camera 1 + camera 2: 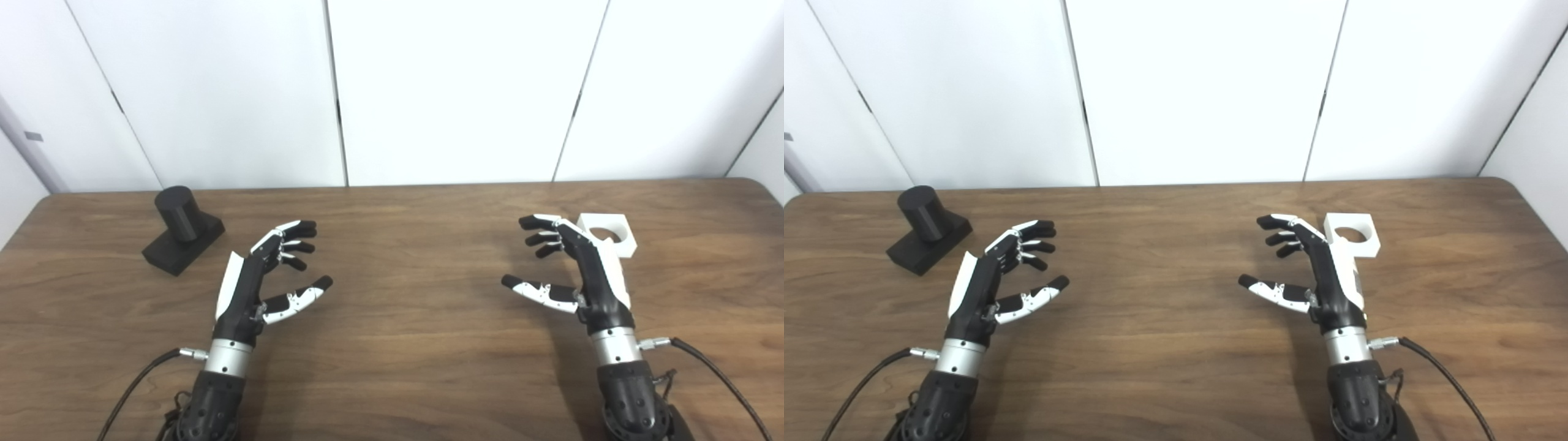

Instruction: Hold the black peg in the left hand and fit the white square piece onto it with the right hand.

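The black peg (182,228), a round post on a black rectangular base, stands on the wooden table (404,318) at the far left. My left hand (263,275) hovers to its right, open, fingers spread and holding nothing. The white square piece (607,233) with a round hole lies flat at the right, just behind my right hand (576,269). That hand is also open and empty, its back partly covering the piece's near left corner. In the right eye view the piece (1353,233) shows more fully.
White wall panels (453,92) rise behind the table's far edge. Cables (716,373) trail from both wrists toward the near edge. The rounded far right table corner (759,184) is in view.
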You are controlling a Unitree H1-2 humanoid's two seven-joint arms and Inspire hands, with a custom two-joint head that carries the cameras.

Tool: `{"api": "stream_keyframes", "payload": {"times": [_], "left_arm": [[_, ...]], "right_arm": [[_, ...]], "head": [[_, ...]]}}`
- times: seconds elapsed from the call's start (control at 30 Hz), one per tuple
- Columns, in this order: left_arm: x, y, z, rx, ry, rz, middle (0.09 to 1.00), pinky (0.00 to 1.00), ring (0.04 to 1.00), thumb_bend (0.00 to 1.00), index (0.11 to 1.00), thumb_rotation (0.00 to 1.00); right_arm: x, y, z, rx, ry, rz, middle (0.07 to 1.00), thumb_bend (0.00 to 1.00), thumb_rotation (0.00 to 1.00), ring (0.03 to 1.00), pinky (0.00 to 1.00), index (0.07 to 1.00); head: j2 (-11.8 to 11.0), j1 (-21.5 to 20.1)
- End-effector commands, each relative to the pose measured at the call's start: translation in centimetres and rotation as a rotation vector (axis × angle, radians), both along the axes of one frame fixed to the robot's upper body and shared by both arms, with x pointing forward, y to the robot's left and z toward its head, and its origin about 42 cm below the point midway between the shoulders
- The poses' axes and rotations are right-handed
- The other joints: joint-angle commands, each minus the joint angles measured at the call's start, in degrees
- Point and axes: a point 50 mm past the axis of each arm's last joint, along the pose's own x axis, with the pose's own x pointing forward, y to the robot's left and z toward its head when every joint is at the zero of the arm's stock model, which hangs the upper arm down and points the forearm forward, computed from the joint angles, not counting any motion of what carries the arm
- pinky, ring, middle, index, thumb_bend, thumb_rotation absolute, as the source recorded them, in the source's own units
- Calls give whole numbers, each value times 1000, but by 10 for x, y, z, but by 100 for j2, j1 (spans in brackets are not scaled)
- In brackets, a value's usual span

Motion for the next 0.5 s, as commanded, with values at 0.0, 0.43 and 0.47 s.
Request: {"api": "stream_keyframes", "payload": {"times": [0.0, 0.43, 0.47], "left_arm": [[5, -2, 11, -3, -69, -16, 760, 547, 687, 611, 760, 0], [6, -4, 11, 9, -70, -14, 758, 530, 672, 606, 762, 0], [7, -5, 10, 9, -69, -14, 757, 532, 672, 607, 761, 0]], "right_arm": [[6, 1, 17, -10, -76, 30, 706, 583, 65, 624, 522, 686], [6, 0, 18, -11, -69, 29, 710, 584, 42, 627, 519, 689], [6, -1, 18, -11, -65, 28, 710, 582, 41, 626, 519, 690]], "head": [[1, -3], [-33, 273], [-62, 536]]}}
